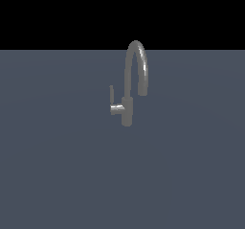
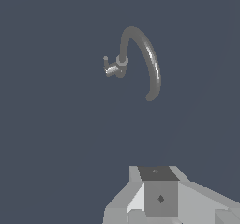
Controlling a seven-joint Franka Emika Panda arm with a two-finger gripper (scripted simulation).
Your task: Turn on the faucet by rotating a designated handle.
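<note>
Hovering well apart from the faucet [image 2: 140, 54], gripper [image 2: 159, 204] state can't tell; handle [image 1: 112, 98] stands upright beside the faucet body.

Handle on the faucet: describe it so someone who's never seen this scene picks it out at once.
On the flat grey-blue surface stands one faucet, a slim grey tap with a tall arched spout. At its short cylindrical body, a stub sticks out toward the exterior view's left. The handle is the thin flat lever rising upright from that stub; unlike the thick curved spout, it is short, straight and low.
</note>
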